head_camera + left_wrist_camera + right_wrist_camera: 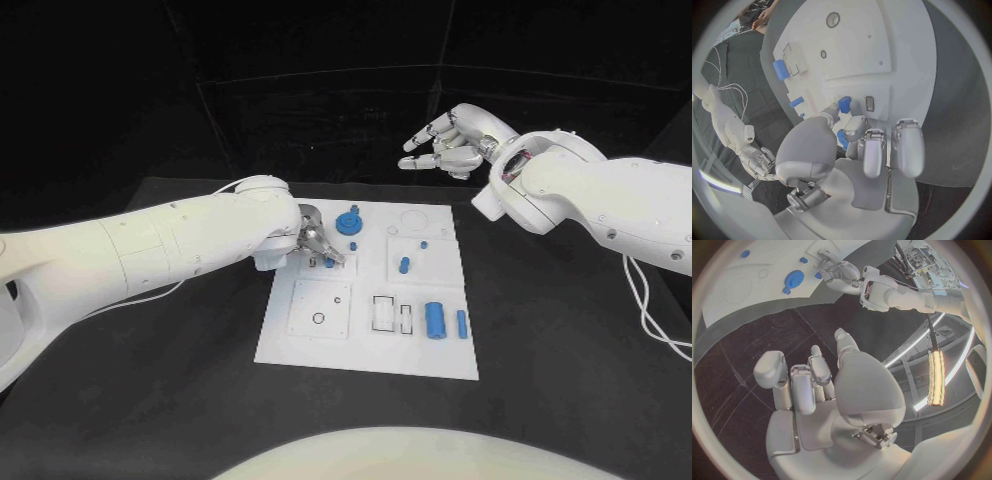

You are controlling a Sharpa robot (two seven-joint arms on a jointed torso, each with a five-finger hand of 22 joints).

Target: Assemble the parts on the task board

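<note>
1. On the black desk (173, 400) lies the white task board (368, 335), with the blue parts spread across it.
2. At the board's far left corner the left hand (313, 243) hovers over the plate, its fingers curled above a small blue part (844, 104); the left wrist view shows that piece below thumb and a fingertip, right at the board's surface beside a small slot.
3. A second blue piece (842, 138) sits close under the same fingers; it is not touched.
4. Just beside the left hand stands a round blue part with a knob (349, 221).
5. Two small blue pegs (404, 265) lie near the board's middle.
6. A blue cylinder (436, 320) and a thinner blue rod (462, 323) lie side by side at the near right of the board.
7. The right hand (450, 143) hovers above the desk beyond the board's far right corner, fingers loosely curled and apart, holding nothing.
</note>
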